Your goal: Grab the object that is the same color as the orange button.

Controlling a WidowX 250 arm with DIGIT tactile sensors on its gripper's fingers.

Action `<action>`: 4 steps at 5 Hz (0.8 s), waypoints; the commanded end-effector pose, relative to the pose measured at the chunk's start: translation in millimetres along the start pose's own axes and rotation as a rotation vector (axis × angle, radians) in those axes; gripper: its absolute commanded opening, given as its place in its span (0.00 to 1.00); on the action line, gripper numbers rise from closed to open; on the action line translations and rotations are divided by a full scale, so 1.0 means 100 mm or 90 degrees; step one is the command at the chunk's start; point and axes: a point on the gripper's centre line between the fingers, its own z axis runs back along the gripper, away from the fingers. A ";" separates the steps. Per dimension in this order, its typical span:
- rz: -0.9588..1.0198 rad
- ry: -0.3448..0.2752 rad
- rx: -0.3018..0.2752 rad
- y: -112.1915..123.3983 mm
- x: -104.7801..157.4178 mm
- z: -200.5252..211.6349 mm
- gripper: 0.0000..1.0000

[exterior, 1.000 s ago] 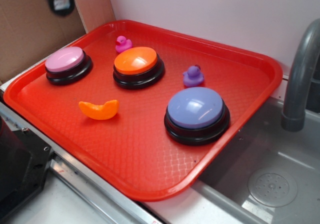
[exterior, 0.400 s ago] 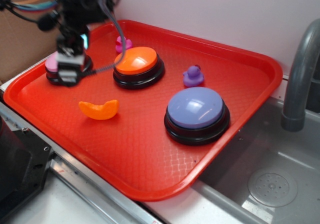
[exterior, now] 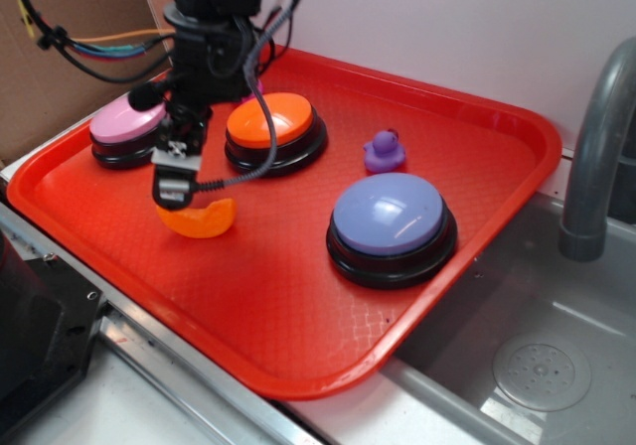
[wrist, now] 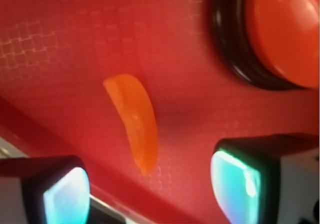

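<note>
gripper (exterior: 171, 191) hangs nose-down over the near-left part of the red tray (exterior: 298, 316), black arm and a bundle of cables rising behind it. in the wrist view the gripper (wrist: 150, 191) shows two fingers (wrist: 65, 194) set wide apart, pale teal pads facing in, nothing between them but tray. open, holding nothing.

orange slice (exterior: 204, 222) lies on the tray directly under the gripper tip; in the outside view the tip overlaps the slice's left end, so contact cannot be told from there. wrist view: slice (wrist: 135, 121) sits in the gap between the fingers but ahead of the pads, long axis running roughly along the gap, its near end closest to the pads and not touching either one. slightly nearer the left-hand pad in that picture.

orange button (exterior: 270, 129) stands just beyond the gripper, to its right in the outside view; a cable loop crosses in front of its base. in the wrist view the button (wrist: 280, 34) fills the upper right corner, black rim showing, well clear of the slice.

pink button (exterior: 121, 127) sits behind the gripper on the other side, partly hidden by the arm. lavender button (exterior: 390, 222) is well off to the right, and the purple duck (exterior: 384, 152) beyond that, past the orange button.
</note>
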 end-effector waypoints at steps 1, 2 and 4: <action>-0.036 -0.027 -0.009 -0.14 -0.13 -0.02 1.00; -0.040 -0.019 0.009 -0.17 -0.15 -0.08 1.00; -0.065 -0.002 0.031 -0.11 0.04 -0.32 1.00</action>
